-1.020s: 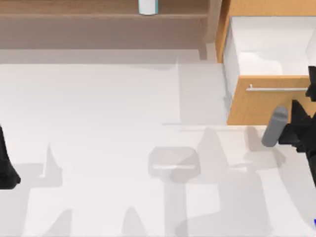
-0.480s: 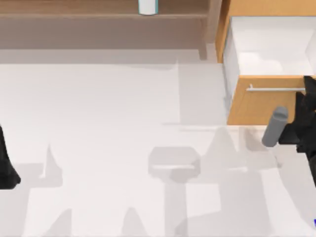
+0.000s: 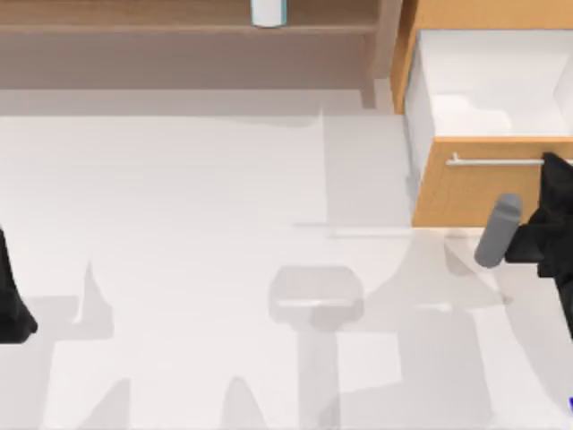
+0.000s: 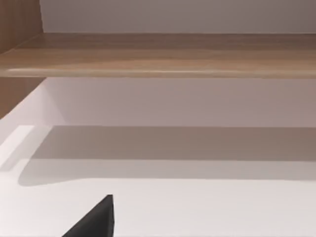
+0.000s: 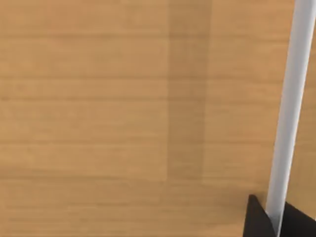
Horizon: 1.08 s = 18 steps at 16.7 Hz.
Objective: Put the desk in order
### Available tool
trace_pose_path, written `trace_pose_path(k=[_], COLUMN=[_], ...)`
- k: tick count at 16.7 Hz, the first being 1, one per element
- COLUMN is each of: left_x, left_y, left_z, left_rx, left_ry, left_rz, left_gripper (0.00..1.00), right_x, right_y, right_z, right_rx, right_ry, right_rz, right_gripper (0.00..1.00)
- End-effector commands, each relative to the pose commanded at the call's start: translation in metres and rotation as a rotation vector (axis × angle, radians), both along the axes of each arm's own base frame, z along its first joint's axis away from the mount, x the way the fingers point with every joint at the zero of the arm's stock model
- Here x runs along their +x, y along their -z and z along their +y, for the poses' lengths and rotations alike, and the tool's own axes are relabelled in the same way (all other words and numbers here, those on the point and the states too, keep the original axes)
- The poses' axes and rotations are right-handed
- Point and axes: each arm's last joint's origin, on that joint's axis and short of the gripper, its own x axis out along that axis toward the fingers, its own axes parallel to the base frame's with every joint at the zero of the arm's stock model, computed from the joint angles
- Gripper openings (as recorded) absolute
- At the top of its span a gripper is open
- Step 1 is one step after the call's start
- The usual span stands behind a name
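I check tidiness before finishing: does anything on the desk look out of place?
Yes. The drawer at the desk's right stands pulled open, its white inside exposed. The right pincer is at its handle.

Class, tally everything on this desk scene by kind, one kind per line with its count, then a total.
Shelf unit: 1
Drawer: 1
Bar handle: 1
White cup on the shelf: 1
Grey cylinder: 1
Grippers, left and right: 2
Total: 7
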Motion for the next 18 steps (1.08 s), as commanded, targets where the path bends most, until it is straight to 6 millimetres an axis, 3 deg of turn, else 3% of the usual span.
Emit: trace_pose_path(k=[7, 15, 18], left_x=[0.0, 0.0, 0.0], left_y=[0.0, 0.0, 0.0], left_z=[0.0, 0.0, 0.0], left_rx=[0.0, 0.0, 0.0], left_ry=[0.0, 0.0, 0.0], left_rz=[0.0, 0.0, 0.0], left_gripper=[1.0, 1.0, 1.0], right_x=[0.003, 0.056, 0.063], right_y=[0.0, 0.001, 0.001], right_z=[0.0, 0.0, 0.0], right_rx=[0.003, 0.001, 0.001], right_ry=[0.002, 0.001, -0.001], right_rz=[0.001, 0.005, 0.006], right_gripper=[0.0, 0.0, 0.0])
